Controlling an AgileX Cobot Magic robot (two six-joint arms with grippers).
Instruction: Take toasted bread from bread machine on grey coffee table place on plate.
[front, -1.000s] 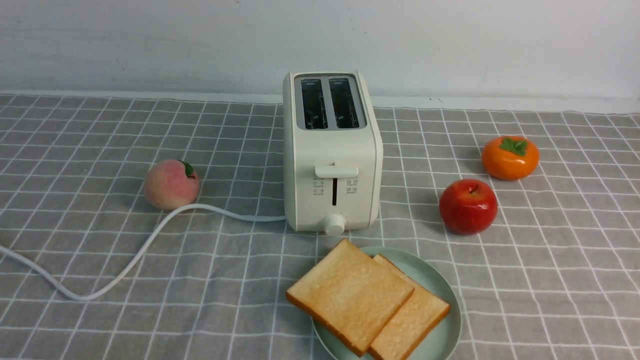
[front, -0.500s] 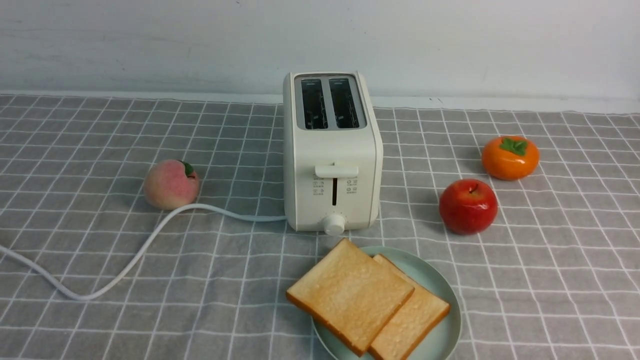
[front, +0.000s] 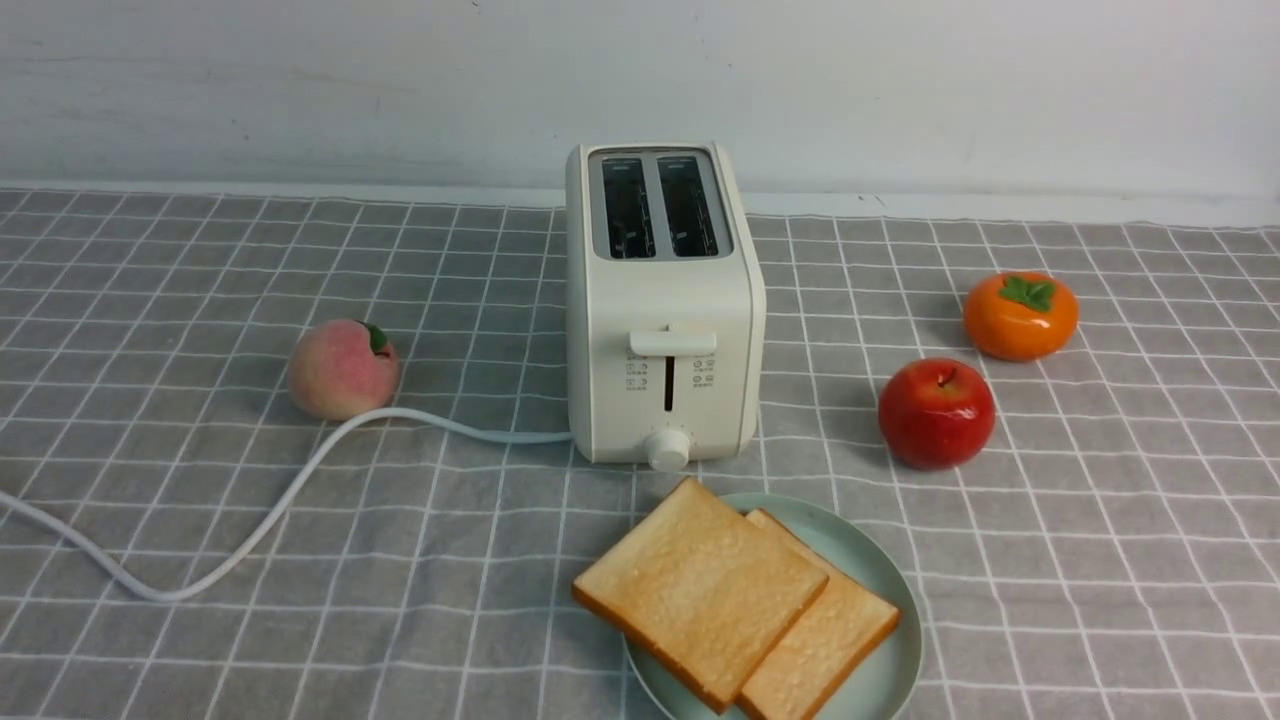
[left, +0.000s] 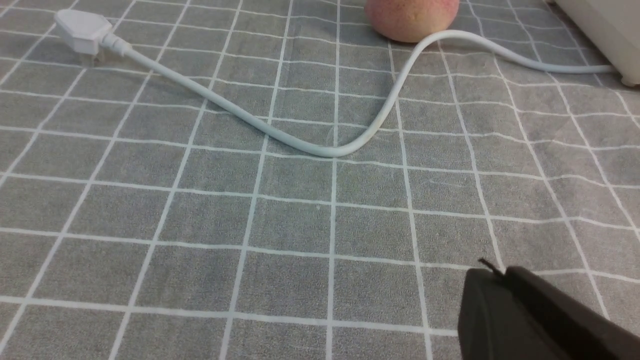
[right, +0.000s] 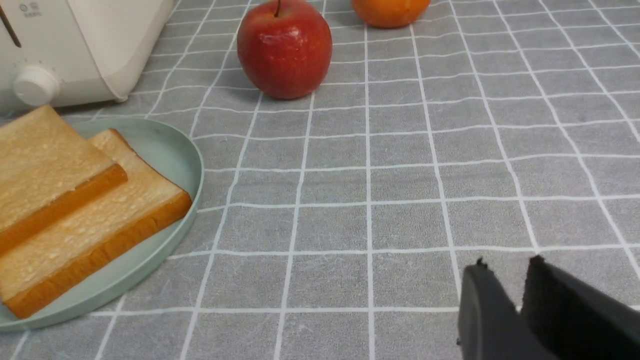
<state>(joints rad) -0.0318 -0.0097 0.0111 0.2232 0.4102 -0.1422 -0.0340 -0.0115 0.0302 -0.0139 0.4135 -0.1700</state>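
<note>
Both slices of toast (front: 735, 605) lie overlapped on the plate (front: 893, 668) before the empty toaster (front: 663, 305), and each gripper (left (left: 500, 280) apparently closed, right (right: 505, 285) narrowly parted) could nudge them off when passing low.

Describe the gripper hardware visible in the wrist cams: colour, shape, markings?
Only fingertips show. The left gripper is matte black, blunt and rounded, with a thin sliver sticking out at its tip. The right gripper shows two matte black, blocky fingers with small nubs on top. No markings, cables or arm links visible; the front view shows neither arm.
</note>
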